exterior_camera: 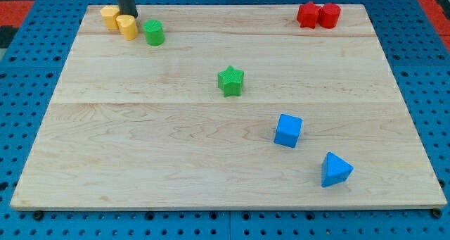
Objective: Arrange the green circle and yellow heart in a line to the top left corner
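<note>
The green circle (154, 32) stands near the view's top left corner of the wooden board (140, 141). Just left of it, close or touching, is a yellow block (127, 26), and another yellow block (110, 17) sits further up and left; the nearer one is the heart. The three form a short slanted row. My tip (131, 15) comes down from the view's top edge, right behind the nearer yellow block and just up-left of the green circle.
A green star (230, 81) lies near the board's middle. Two red blocks (318, 15) sit together at the top right. A blue cube (287, 130) and a blue triangle (336, 169) lie at the lower right.
</note>
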You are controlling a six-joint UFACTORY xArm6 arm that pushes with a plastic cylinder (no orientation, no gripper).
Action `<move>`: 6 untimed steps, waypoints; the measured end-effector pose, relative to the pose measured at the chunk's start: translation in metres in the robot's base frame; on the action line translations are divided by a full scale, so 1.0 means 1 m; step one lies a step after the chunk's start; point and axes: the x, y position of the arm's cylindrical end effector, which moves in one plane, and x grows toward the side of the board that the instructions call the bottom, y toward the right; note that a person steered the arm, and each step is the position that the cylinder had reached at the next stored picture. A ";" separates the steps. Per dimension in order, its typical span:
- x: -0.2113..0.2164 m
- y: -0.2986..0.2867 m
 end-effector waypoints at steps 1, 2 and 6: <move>-0.009 0.029; -0.024 0.060; 0.042 0.110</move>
